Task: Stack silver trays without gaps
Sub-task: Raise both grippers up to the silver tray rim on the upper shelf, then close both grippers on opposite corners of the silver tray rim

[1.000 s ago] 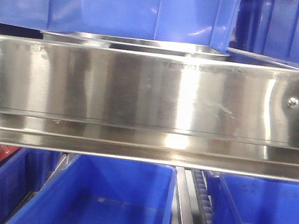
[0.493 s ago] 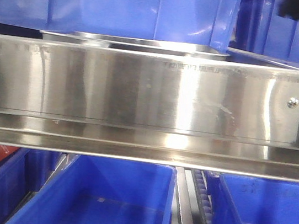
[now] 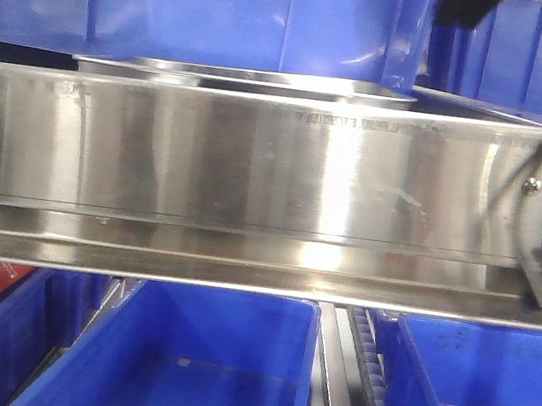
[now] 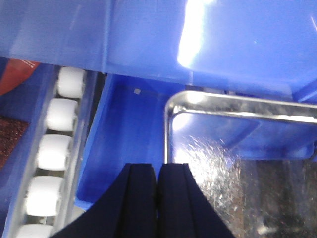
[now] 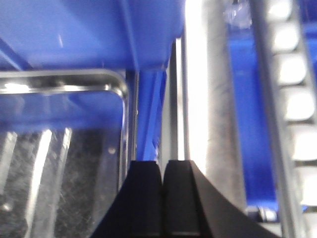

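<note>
Both tools were closed on nothing: the left tool (image 4: 157, 171) over the silver tray (image 4: 237, 158) at its left rim, the right tool (image 5: 163, 166) just outside its right rim. Behind the shelf rail (image 3: 255, 171), the tray looked ungrasped; stacking seemed unstarted.

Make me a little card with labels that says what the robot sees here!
place: a shelf, with blue bins above and below a steel rail
tray: silver tray behind the rail; cannot tell how many are stacked
left arm: left gripper shut, holding nothing, close to a tray corner
right arm: right gripper shut, holding nothing, close to another tray corner
extras: white rollers beside the bins; black cable hanging in front of the rail
</note>
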`<act>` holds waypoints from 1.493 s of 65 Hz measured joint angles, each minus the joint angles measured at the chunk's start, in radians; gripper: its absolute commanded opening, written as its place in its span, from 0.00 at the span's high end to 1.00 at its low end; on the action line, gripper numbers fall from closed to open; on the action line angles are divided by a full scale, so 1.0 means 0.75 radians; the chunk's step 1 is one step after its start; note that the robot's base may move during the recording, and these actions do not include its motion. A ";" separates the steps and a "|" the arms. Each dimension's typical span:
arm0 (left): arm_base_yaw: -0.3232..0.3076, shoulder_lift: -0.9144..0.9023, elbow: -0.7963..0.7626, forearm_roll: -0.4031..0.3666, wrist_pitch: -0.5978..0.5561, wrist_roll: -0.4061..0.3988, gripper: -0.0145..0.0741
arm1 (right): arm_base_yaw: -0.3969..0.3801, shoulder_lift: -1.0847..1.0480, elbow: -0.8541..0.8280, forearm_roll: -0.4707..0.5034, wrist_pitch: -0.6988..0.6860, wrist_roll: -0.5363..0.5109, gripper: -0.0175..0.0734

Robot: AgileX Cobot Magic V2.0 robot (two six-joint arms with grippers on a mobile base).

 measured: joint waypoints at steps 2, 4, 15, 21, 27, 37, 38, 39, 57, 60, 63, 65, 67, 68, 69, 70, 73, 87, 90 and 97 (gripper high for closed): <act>-0.005 0.006 0.000 0.000 0.000 0.000 0.85 | 0.006 0.013 0.001 -0.003 0.010 0.000 0.87; -0.013 0.009 0.000 0.000 0.000 0.000 0.85 | 0.011 0.025 -0.002 -0.003 0.019 0.003 0.87; -0.030 0.042 0.000 -0.003 -0.002 0.000 0.85 | 0.027 0.060 -0.002 -0.006 0.031 0.005 0.87; -0.030 0.055 0.000 -0.003 -0.002 0.000 0.84 | 0.030 0.060 -0.008 -0.006 0.031 0.008 0.78; -0.030 0.065 0.000 -0.003 -0.002 0.000 0.74 | 0.030 0.065 -0.009 -0.008 0.033 0.008 0.63; -0.030 0.074 0.000 -0.003 -0.002 0.000 0.58 | 0.030 0.078 -0.009 0.035 0.034 0.008 0.61; -0.030 0.074 0.000 -0.003 -0.002 0.000 0.57 | 0.030 0.078 -0.009 0.037 0.034 0.008 0.62; -0.030 0.078 0.000 -0.005 -0.002 0.000 0.56 | 0.030 0.078 -0.009 0.038 0.030 0.008 0.63; -0.030 0.138 -0.001 -0.020 0.033 0.000 0.54 | 0.031 0.079 -0.009 0.049 0.009 0.008 0.69; -0.030 0.144 -0.001 -0.020 0.033 0.000 0.54 | 0.031 0.081 -0.009 0.049 0.009 0.008 0.69; -0.030 0.146 -0.001 -0.020 0.036 0.000 0.54 | 0.031 0.087 -0.009 0.049 0.006 0.008 0.69; -0.030 0.146 -0.001 -0.023 0.036 0.000 0.54 | 0.031 0.092 -0.009 0.049 0.006 0.008 0.69; -0.030 0.146 -0.001 -0.023 0.036 0.000 0.54 | 0.031 0.115 -0.009 0.054 0.006 0.008 0.69; -0.030 0.146 -0.001 -0.023 0.036 0.000 0.54 | 0.031 0.122 -0.009 0.055 0.006 0.008 0.69; -0.030 0.146 -0.001 -0.023 0.036 0.000 0.54 | 0.031 0.126 -0.009 0.058 0.006 0.008 0.69; -0.030 0.147 -0.001 -0.023 0.036 0.000 0.54 | 0.031 0.129 -0.009 0.062 0.006 0.008 0.69; -0.030 0.150 -0.001 -0.023 0.036 0.000 0.54 | 0.031 0.138 -0.009 0.075 0.006 0.008 0.69; -0.030 0.171 -0.001 -0.034 0.036 0.000 0.54 | 0.031 0.166 -0.009 0.096 -0.008 0.008 0.69; -0.030 0.174 -0.001 -0.044 0.036 0.000 0.54 | 0.031 0.170 -0.009 0.096 -0.014 0.008 0.69; -0.030 0.179 0.005 -0.072 0.036 0.000 0.54 | 0.031 0.183 -0.009 0.096 -0.019 0.008 0.69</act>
